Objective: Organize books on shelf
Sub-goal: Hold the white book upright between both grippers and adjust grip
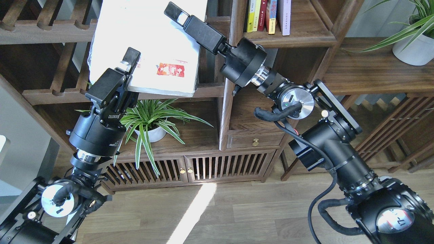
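Note:
The large white book (pixel 152 37) with a red rectangular mark (pixel 171 70) is held up in front of the slatted rack at top centre-left. My left gripper (pixel 130 62) is shut on its lower left edge. My right gripper (pixel 176 14) is partly open at its right edge, near the top of the view. The shelf (pixel 298 39), a narrow dark-brown compartment, is to the right of the book. It holds several upright books, among them a pale lavender-white one (pixel 285 17) and a red one (pixel 262 13). Their tops are cut off by the frame.
Slatted racks with notched rails (pixel 44 30) stand behind the white book. A spider plant in a white pot (pixel 151 118) sits right under it. Another potted plant (pixel 412 51) stands on the wide board at right. A small drawer (pixel 256 139) and a slatted cabinet (pixel 203 167) are below.

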Tool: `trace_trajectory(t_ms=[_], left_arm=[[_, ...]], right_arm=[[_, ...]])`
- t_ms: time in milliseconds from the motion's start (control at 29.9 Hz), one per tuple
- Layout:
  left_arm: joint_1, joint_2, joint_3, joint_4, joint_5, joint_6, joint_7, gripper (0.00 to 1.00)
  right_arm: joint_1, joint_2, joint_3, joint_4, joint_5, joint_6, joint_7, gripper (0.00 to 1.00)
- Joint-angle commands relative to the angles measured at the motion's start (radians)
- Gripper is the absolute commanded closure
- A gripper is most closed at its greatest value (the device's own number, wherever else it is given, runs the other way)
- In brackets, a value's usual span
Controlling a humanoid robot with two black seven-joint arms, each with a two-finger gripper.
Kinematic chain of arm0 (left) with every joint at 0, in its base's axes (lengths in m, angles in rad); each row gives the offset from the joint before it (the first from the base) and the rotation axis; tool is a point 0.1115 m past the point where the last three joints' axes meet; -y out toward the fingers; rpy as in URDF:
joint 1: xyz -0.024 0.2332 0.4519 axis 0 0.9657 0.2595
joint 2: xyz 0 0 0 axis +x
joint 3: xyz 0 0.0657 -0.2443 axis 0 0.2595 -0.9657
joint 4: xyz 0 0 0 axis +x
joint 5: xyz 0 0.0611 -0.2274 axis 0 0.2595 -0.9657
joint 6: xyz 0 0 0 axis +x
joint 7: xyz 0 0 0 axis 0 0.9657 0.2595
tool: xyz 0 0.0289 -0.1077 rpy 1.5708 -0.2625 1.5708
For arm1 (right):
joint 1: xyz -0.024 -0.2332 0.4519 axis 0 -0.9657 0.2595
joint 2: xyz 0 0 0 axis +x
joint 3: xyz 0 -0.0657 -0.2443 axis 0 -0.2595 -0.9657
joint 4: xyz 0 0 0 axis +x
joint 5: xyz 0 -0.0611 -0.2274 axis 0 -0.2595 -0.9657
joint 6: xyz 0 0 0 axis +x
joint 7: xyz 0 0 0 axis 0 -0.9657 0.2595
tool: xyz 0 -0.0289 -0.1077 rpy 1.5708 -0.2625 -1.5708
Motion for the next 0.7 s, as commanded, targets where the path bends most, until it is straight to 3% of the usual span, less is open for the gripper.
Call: trace_trajectory(t_ms=[0,435,669], left_arm=[[0.000,0.002,-0.001,0.000,0.000,0.001,-0.002,1.00],[-0.002,0.003,0.006,0.000,0.000,0.001,0.001,1.00],[-0.005,0.003,0.010,0.000,0.000,0.001,0.001,1.00]], right_arm=[[-0.002,0.000,-0.017,0.006,0.026,0.003,-0.001,0.43],[-0.002,0.000,-0.054,0.019,0.054,0.005,-0.009,0.43],[-0.002,0.000,-0.065,0.019,0.069,0.017,-0.010,0.57]])
